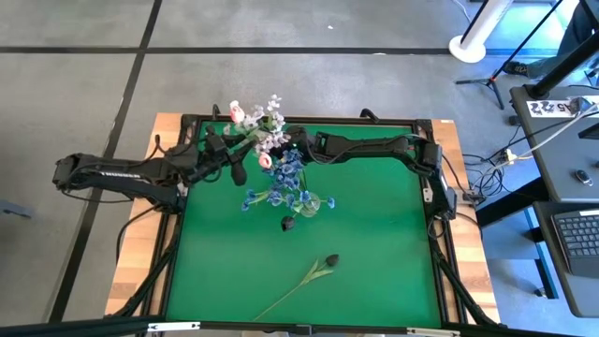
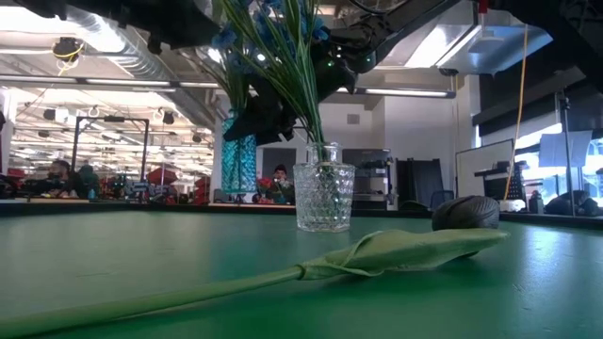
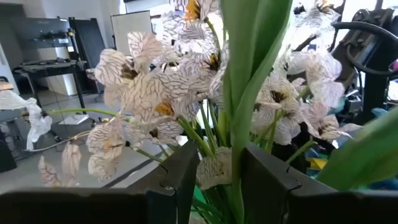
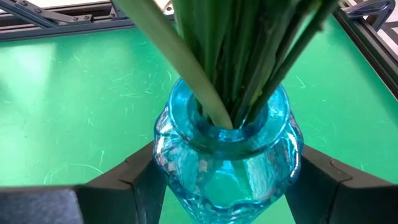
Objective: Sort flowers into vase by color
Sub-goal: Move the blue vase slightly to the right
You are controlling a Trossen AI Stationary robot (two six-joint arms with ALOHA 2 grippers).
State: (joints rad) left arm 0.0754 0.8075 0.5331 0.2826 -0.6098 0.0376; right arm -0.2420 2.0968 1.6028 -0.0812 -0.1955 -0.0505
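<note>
From the high view, both arms meet at the far edge of the green table (image 1: 374,271). The left gripper (image 1: 245,140) and right gripper (image 1: 281,148) sit either side of a bunch of white and pink flowers (image 1: 255,120). Nearer the middle, blue flowers (image 1: 285,178) stand in a clear vase (image 1: 323,203), with one dark tulip (image 1: 289,223) leaning out of it and another dark tulip with a long stalk (image 1: 314,270) lying flat toward the near edge.

Low view: the clear cut-glass vase holds blue sprays and a dark tulip, and the lying tulip's leaf runs across the front. A blue vase (image 2: 239,162) shows behind, seemingly lifted.

Left wrist view: the fingers (image 3: 180,171) are narrowed on green stalks of the white flowers (image 3: 155,93).

Right wrist view: the fingers (image 4: 140,171) clamp the blue vase (image 4: 227,155), which is packed with green stalks.

I'd say keep that vase upright and steady while the left feeds the stalks straight down the neck, slowly so nothing already in there gets pulled out.
</note>
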